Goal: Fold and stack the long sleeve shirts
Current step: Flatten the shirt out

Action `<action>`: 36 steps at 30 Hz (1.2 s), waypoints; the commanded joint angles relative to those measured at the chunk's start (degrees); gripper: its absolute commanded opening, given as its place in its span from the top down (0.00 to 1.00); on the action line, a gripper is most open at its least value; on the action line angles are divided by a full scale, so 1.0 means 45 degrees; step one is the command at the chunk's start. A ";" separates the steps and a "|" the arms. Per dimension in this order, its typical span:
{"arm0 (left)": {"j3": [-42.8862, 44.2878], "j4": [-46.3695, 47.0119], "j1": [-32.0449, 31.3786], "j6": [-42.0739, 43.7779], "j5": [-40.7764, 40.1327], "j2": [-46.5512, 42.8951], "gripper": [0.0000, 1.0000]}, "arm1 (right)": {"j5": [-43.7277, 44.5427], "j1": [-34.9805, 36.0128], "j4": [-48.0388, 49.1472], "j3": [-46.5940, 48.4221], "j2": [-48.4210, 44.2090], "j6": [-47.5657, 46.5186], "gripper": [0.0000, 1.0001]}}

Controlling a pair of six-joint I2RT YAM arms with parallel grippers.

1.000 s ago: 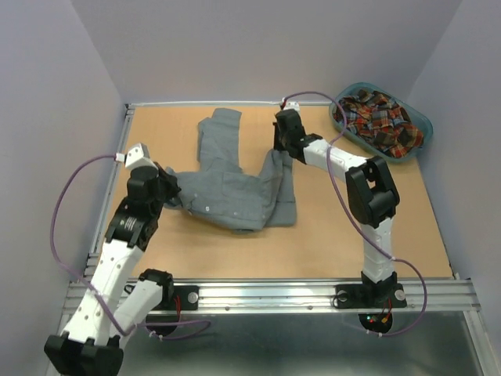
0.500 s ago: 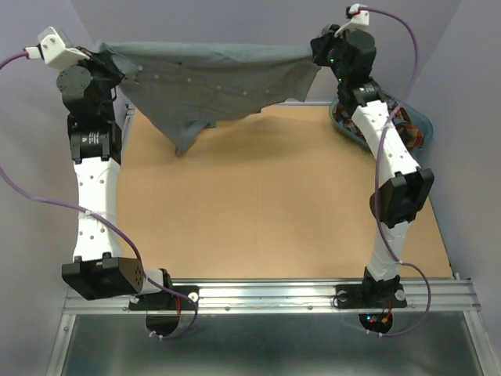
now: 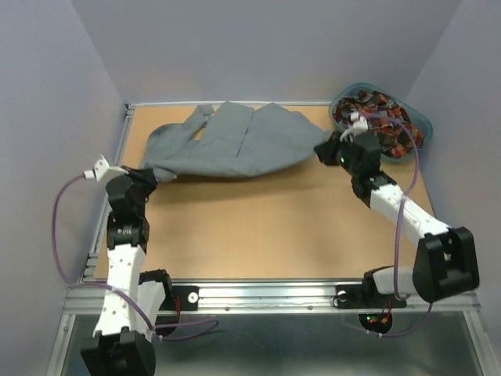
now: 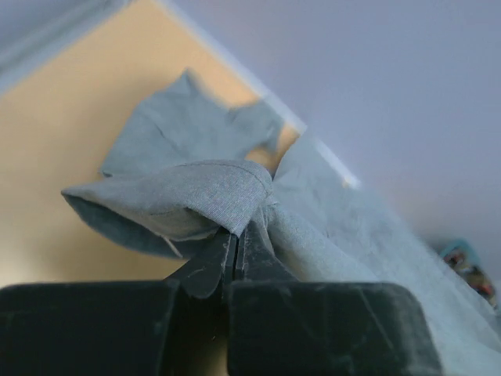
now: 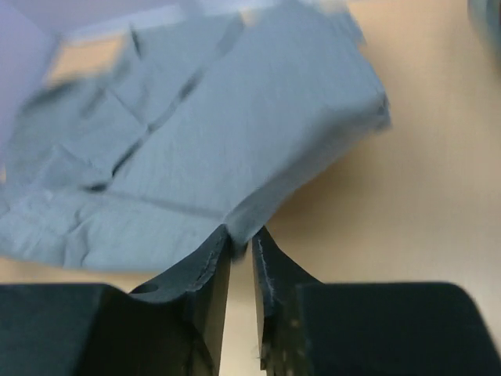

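The grey shirt (image 3: 243, 145) is held spread over the back of the table, with one sleeve bunched at its far left. My left gripper (image 3: 147, 174) is shut on the shirt's near left corner, and the cloth (image 4: 188, 192) folds over the closed tips (image 4: 236, 235). My right gripper (image 3: 322, 150) pinches the near right edge, with a fold of the cloth (image 5: 235, 133) caught between its narrowly parted tips (image 5: 241, 239). The plaid shirt (image 3: 380, 121) lies crumpled in the teal basket.
The teal oval basket (image 3: 423, 125) stands at the back right corner, just behind my right arm. The tan tabletop (image 3: 266, 227) runs from the shirt to the metal rail at the near edge. Purple walls close in the back and sides.
Half a second ago both grippers held the grey shirt stretched high in the air. Both have come down and forward, and the shirt is now held over the table's back half.
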 commanded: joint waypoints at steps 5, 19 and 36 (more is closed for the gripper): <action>-0.0872 -0.6502 -0.0471 -0.1347 -0.1384 -0.4018 0.13 | -0.0854 -0.0069 -0.0315 -0.5964 -0.5222 0.1403 0.42; 0.2567 -0.5552 -0.0665 0.2483 0.2363 -0.0258 0.01 | -0.1671 -0.0069 -0.4341 -0.5210 -0.6087 0.0895 0.18; 1.2286 -0.3753 -0.3693 0.3557 -0.0680 1.4348 0.14 | -0.2474 -0.0050 -0.4439 -0.6008 -0.6788 0.0699 0.18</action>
